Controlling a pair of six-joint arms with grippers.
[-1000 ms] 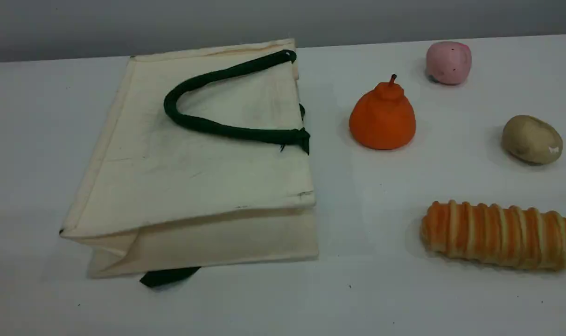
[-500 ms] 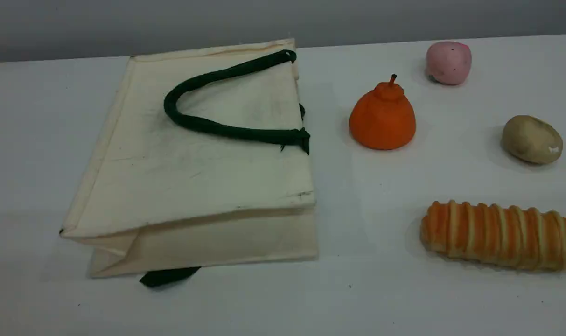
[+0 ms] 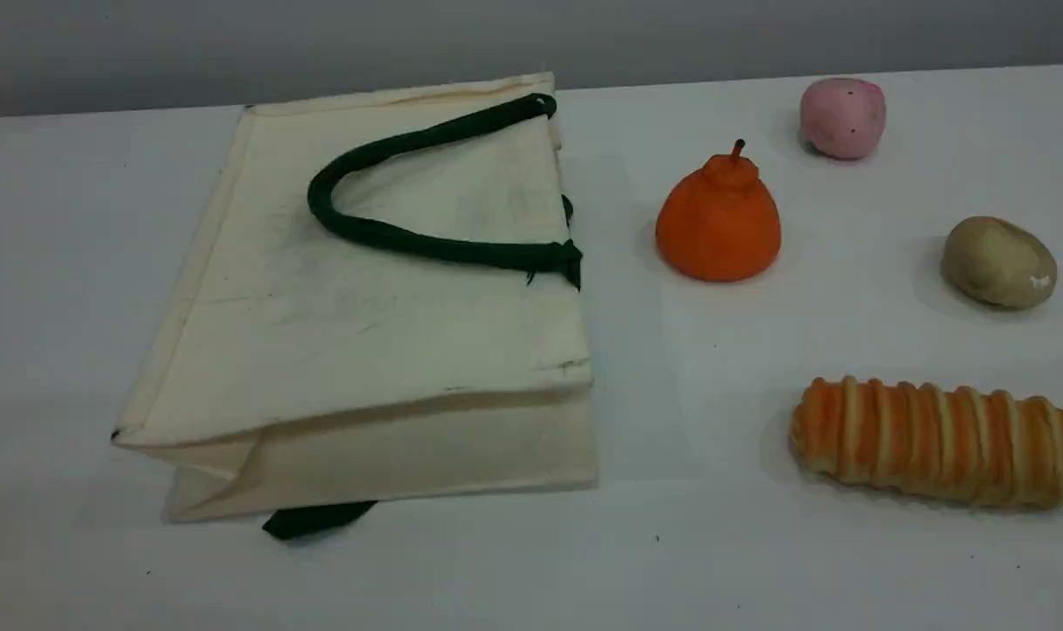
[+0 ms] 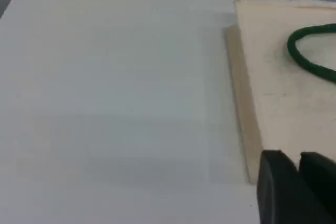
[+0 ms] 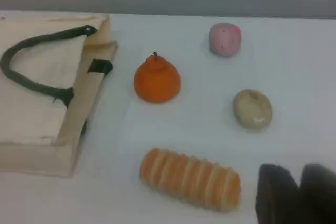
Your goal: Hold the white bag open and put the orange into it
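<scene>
The white bag [image 3: 364,333] lies flat on its side at the table's left, mouth toward the right, and its dark green handle [image 3: 382,232] rests looped on the upper panel. The orange [image 3: 718,223] stands upright just right of the bag's mouth, apart from it. Neither arm appears in the scene view. In the left wrist view my left gripper [image 4: 298,174] hovers at the bag's [image 4: 283,77] near left edge, fingertips close together with nothing between them. My right gripper [image 5: 299,182] hangs near the table's front right, well short of the orange [image 5: 157,81], fingertips likewise together on nothing.
A pink ball [image 3: 842,116] sits at the back right. A tan potato [image 3: 998,261] lies right of the orange, and a striped bread loaf [image 3: 938,441] lies in front of it. Bare white table stretches left of the bag [image 4: 105,103].
</scene>
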